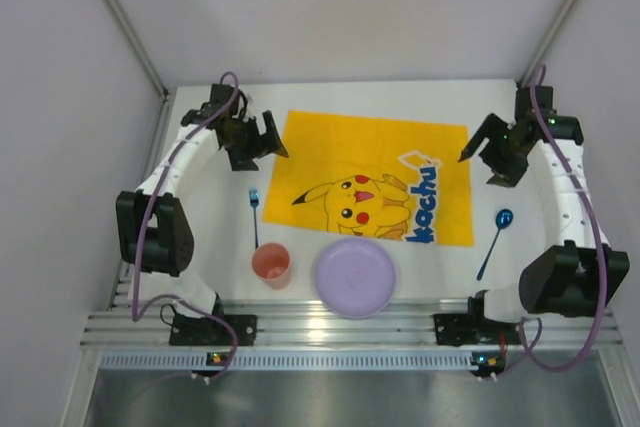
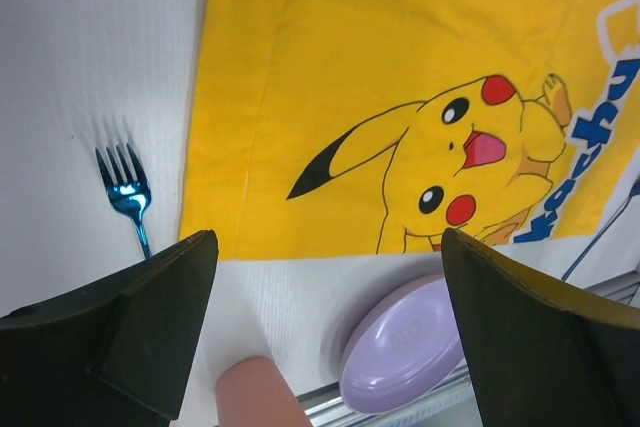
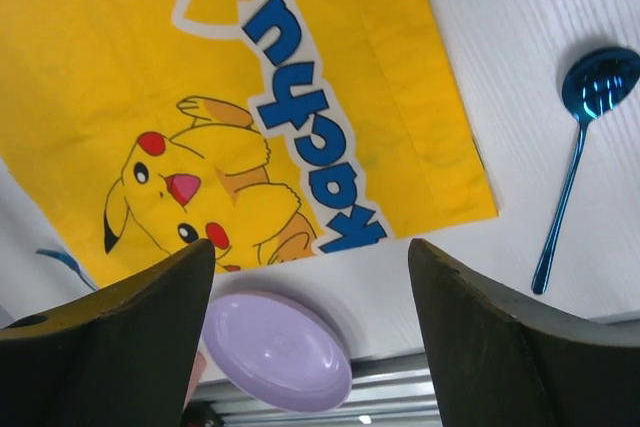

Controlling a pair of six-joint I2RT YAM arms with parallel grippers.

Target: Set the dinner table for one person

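The white dinner table carries a yellow Pikachu mat in the middle. A lilac plate lies just off the mat's near edge; it also shows in the left wrist view and the right wrist view. A pink cup stands left of the plate. A blue fork lies left of the mat, and a blue spoon lies right of it. My left gripper hovers open and empty at the mat's far left corner. My right gripper hovers open and empty at the mat's far right edge.
Grey walls enclose the table on the left, back and right. A metal rail runs along the near edge between the two arm bases.
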